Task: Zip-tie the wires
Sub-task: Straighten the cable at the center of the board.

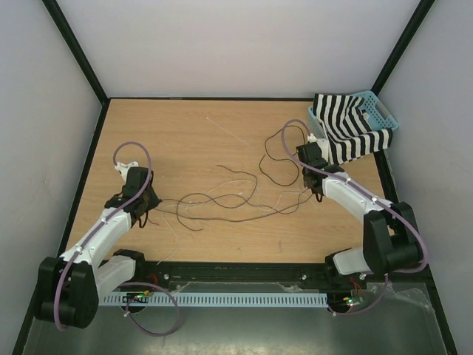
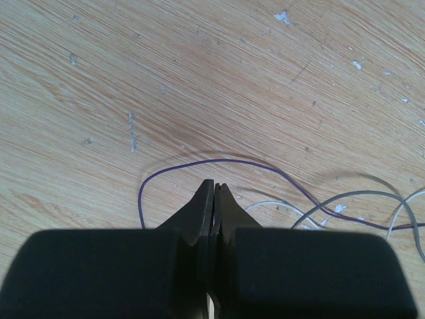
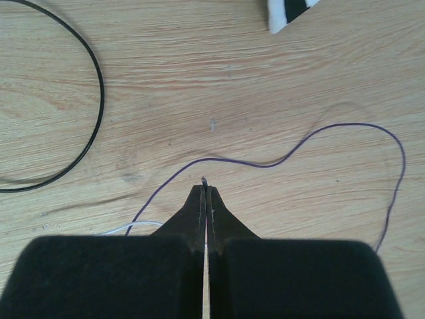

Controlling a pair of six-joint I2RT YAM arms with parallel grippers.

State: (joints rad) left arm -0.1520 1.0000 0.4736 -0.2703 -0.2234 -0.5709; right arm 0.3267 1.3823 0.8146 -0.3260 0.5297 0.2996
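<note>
The wires [image 1: 222, 203] are thin dark and pale strands that curl in loose loops across the middle of the wooden table [image 1: 192, 133], between my two grippers. My left gripper [image 1: 145, 214] sits at their left end with its jaws pressed together; a sliver of a strand shows between them. A purple wire [image 2: 232, 160] arcs round the left gripper [image 2: 214, 183], and grey strands [image 2: 358, 196] lie to its right. My right gripper [image 1: 316, 194] is shut at the right end. A short grey wire end sticks out of the right gripper [image 3: 204, 188]. A purple wire [image 3: 265, 164] and a black loop [image 3: 99, 100] lie nearby.
A blue basket [image 1: 384, 111] draped with a black-and-white striped cloth [image 1: 347, 133] stands at the back right corner, just behind the right arm. A white slotted cable duct [image 1: 244, 299] runs along the near edge. Black frame posts and pale walls enclose the table.
</note>
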